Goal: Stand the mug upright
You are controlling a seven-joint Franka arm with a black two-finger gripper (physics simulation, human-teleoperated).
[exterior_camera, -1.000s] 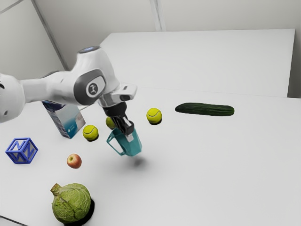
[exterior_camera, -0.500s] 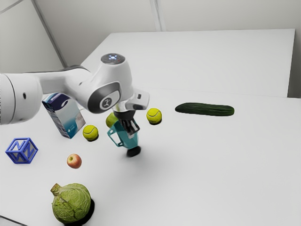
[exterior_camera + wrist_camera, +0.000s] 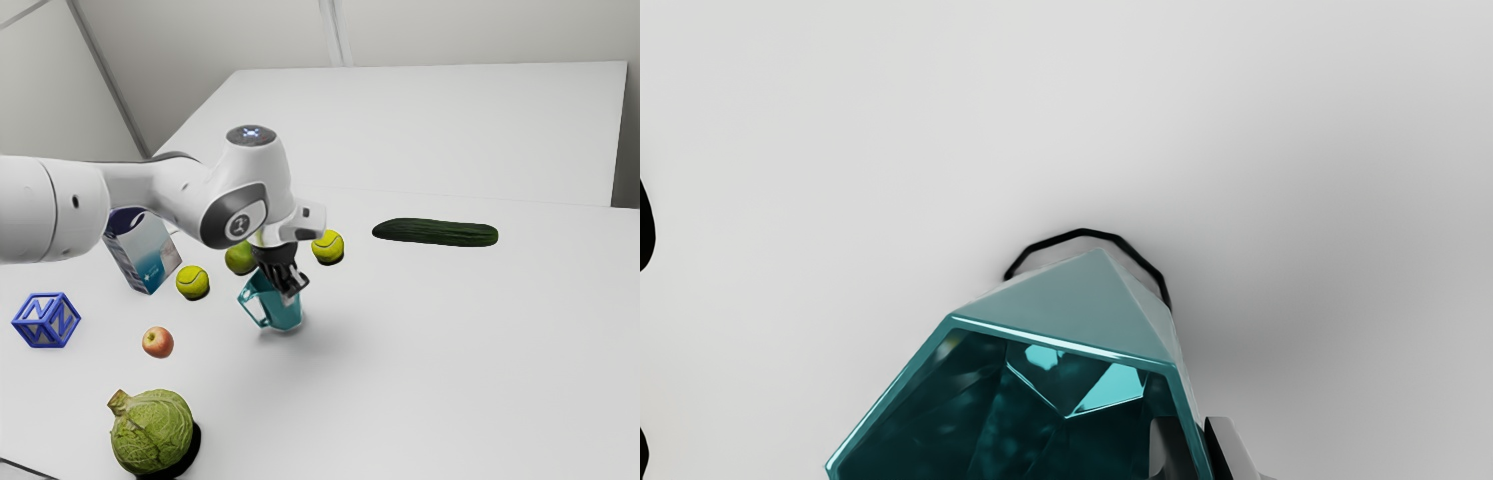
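The gripper (image 3: 290, 287) points down at the rim of the teal mug (image 3: 282, 312) in the exterior view. Its mug stands close to upright with a slight lean, base at or very near the table, handle toward the exterior view's left. In the wrist view the faceted mug (image 3: 1066, 300) has its opening facing the camera. There the gripper (image 3: 1198, 443) is shut on the mug's wall, one finger inside the opening and the other outside. Whether the base rests fully flat cannot be told.
Tennis balls (image 3: 193, 282) (image 3: 328, 246), a green fruit (image 3: 239, 257) and a carton (image 3: 143, 252) sit near the mug. An apple (image 3: 158, 342), blue cube (image 3: 47, 320) and cabbage (image 3: 152, 432) lie toward the exterior view's left; a cucumber (image 3: 435, 232) lies toward its right.
The hand has moved toward the exterior view's right and down, holding the mug. The mug has gone from a clear tilt above the table to nearly upright, and the dark patch under it has gone.
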